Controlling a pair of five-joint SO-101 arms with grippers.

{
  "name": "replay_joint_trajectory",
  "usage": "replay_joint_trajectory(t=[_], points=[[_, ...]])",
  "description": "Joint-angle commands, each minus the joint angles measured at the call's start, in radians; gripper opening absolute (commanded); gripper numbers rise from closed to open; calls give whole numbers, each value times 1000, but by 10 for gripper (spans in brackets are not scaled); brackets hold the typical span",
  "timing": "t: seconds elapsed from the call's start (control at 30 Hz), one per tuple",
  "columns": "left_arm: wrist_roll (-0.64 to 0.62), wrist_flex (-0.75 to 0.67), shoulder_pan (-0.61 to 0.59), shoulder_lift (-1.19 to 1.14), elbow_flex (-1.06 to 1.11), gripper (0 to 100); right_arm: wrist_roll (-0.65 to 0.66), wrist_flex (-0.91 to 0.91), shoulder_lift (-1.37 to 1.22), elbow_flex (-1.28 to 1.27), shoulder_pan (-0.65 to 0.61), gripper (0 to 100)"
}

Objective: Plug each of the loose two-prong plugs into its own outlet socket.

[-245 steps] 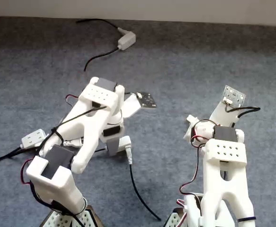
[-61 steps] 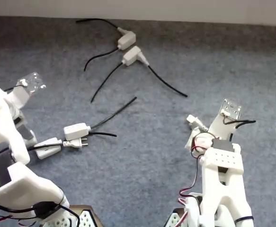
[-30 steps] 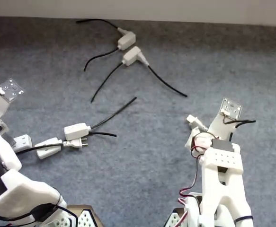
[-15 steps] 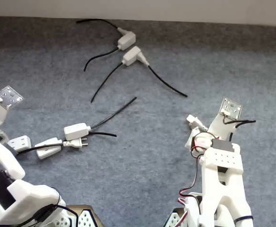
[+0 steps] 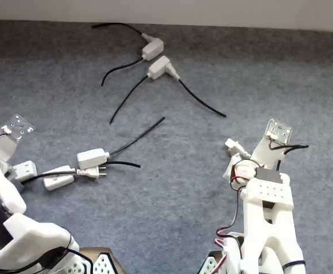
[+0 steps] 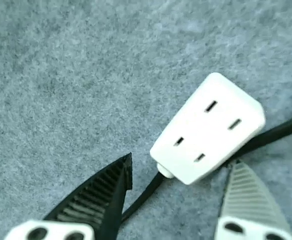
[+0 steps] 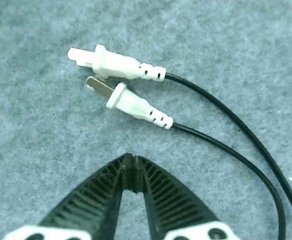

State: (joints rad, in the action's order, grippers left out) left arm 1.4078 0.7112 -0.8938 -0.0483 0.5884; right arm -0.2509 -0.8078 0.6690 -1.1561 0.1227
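A white outlet block (image 6: 208, 127) with slotted sockets and a black cord lies on the grey carpet. My left gripper (image 6: 182, 160) is open just above it, one finger on each side of its near end. From above, that block (image 5: 24, 169) sits at the far left beside my left arm (image 5: 3, 182). Two loose white two-prong plugs (image 7: 115, 65) (image 7: 130, 102) lie side by side on black cords. My right gripper (image 7: 130, 161) is shut and empty a short way from them.
More white pieces on black cords lie mid-left: a flat one (image 5: 57, 178), a block (image 5: 92, 158) and a pronged plug (image 5: 99, 172). Two further white connectors (image 5: 153, 48) (image 5: 160, 67) rest at the back. The right arm (image 5: 266, 194) stands at the lower right.
My left arm has swung from the middle of the carpet to the far left, over the outlet block. A second white connector has appeared at the back. The right arm has kept still.
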Motion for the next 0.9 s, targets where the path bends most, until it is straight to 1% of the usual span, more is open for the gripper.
replay_joint_trajectory(t=[0.0, 0.07, 0.1, 0.3, 0.43, 0.5, 0.57, 0.6, 0.67, 0.73, 0.87], points=[[789, 5, 28, 45, -10, 95, 12, 15, 18, 4, 10, 9], [787, 60, 39, 73, -10, 19, 12, 15, 18, 4, 10, 9], [784, 89, 47, 87, -10, 5, 12, 15, 18, 4, 10, 9], [783, 275, 99, 200, -10, 13, 12, 15, 18, 4, 12, 9], [770, 328, 124, 309, -10, 14, 12, 15, 18, 4, 12, 9], [661, 315, 145, 351, -15, 14, 12, 15, 18, 4, 12, 9], [546, 264, 176, 375, -16, 15, 12, 15, 18, 4, 12, 9], [519, 233, 185, 377, -16, 19, 12, 15, 18, 4, 12, 9], [494, 178, 191, 377, -15, 62, 12, 15, 18, 4, 12, 9], [456, 140, 196, 375, -10, 135, 12, 15, 18, 4, 12, 9], [402, 115, 214, 329, -19, 275, 12, 15, 18, 4, 12, 9]])
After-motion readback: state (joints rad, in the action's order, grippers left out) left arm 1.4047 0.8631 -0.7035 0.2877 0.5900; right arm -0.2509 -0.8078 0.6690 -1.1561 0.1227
